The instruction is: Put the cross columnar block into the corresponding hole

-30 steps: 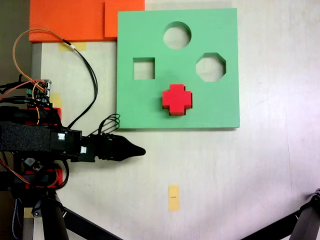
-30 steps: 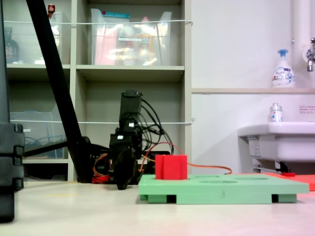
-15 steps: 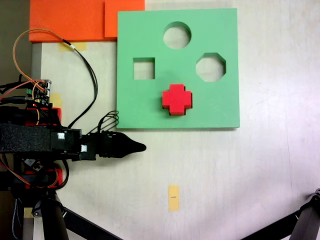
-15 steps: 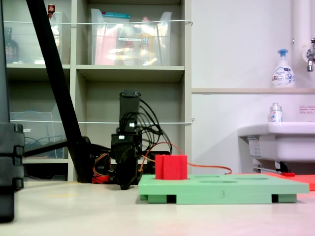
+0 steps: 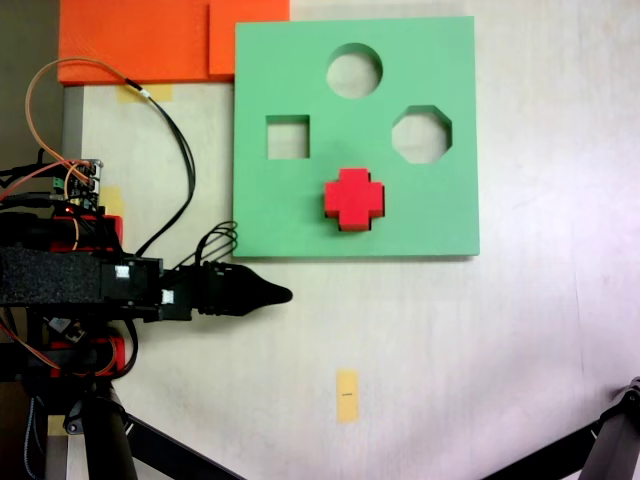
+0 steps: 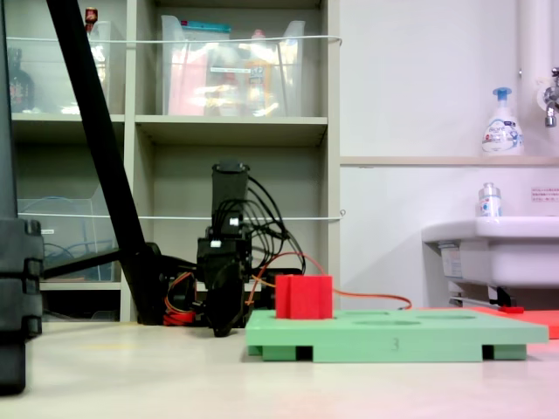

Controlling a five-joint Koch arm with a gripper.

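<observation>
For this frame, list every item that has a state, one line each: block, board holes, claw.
Small red plus-shaped foam block: upright in the plus-shaped cutout, top half standing proud of the board.
Square green foam board: flat on the table.
Round cutout: empty.
Square cutout: empty.
Octagonal cutout: empty.
Black claw: off the board, holding nothing; open or shut cannot be told.

One fixed view looks straight down on the green foam board (image 5: 300, 215), another sits low at table level, side-on, sharing it (image 6: 393, 336).
</observation>
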